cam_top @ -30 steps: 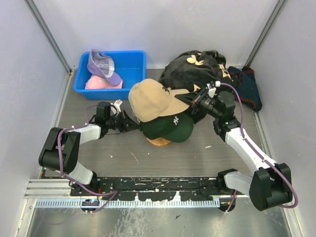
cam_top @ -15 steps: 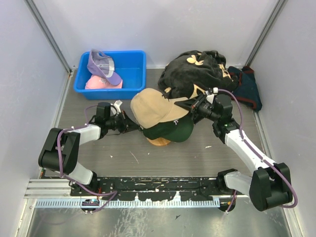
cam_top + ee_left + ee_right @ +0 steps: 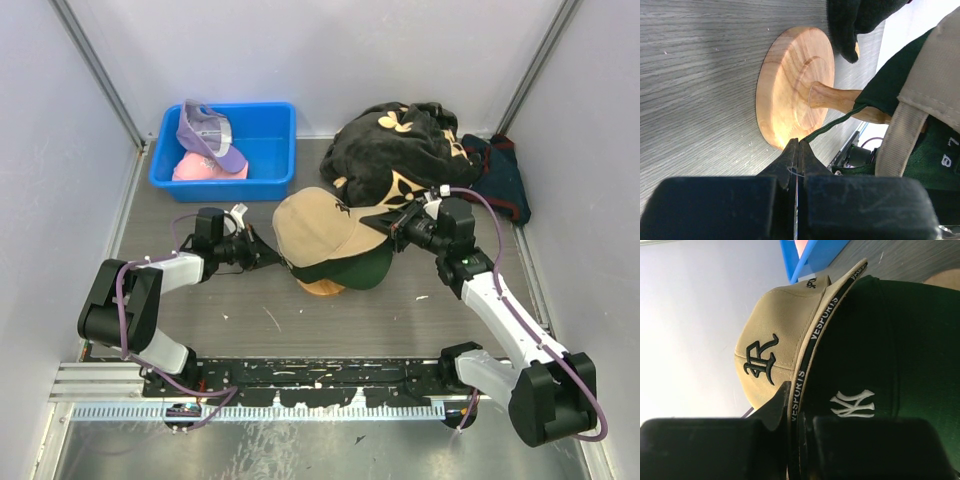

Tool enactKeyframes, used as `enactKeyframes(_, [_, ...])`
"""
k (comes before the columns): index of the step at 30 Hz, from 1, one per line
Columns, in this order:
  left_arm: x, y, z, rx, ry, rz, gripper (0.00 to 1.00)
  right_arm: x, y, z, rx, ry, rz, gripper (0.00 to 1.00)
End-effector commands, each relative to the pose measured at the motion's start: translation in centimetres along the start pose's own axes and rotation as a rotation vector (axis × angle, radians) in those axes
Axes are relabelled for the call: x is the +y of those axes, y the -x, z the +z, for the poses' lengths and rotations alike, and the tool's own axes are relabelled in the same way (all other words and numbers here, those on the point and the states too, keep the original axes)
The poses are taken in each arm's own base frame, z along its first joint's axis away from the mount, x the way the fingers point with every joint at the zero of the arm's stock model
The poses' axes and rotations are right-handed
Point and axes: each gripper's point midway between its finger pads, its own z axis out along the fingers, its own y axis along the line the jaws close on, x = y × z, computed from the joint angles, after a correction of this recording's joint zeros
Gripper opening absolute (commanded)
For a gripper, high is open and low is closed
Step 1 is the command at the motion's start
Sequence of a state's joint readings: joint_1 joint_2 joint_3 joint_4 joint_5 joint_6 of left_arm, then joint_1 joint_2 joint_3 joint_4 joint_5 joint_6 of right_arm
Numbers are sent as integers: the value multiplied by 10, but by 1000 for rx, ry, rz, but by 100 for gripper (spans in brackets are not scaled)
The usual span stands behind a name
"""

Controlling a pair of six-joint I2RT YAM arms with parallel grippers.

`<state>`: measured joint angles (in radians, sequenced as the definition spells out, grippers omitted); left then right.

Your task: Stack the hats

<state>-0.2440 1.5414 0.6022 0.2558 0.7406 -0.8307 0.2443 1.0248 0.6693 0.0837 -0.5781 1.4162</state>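
Top external view: we've got the tan cap sitting over the green cap on the wooden stand. The right gripper has its fingers clamped on the tan brim. The left gripper is pinched tight, looks like on the green cap's edge, though we can't be sure. The lavender cap and pink cap sit in the blue bin, back left.

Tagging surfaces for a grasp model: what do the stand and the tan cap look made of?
The stand looks like turned wood, smooth with a slight sheen: grain lines and lathe rings show on its base. The tan cap seems a matte woven fabric, probably cotton: stitched seams and an embroidered logo.
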Motion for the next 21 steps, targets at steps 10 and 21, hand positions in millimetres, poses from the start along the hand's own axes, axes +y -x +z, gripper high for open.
enactKeyframes(10, [4,0,-1,-13,17,7,0,-34,-7,-2,16,-133,-82,0])
enactKeyframes(21, [7,-3,0,-9,21,-3,0,-48,-9,-8,-2,-207,-157,1])
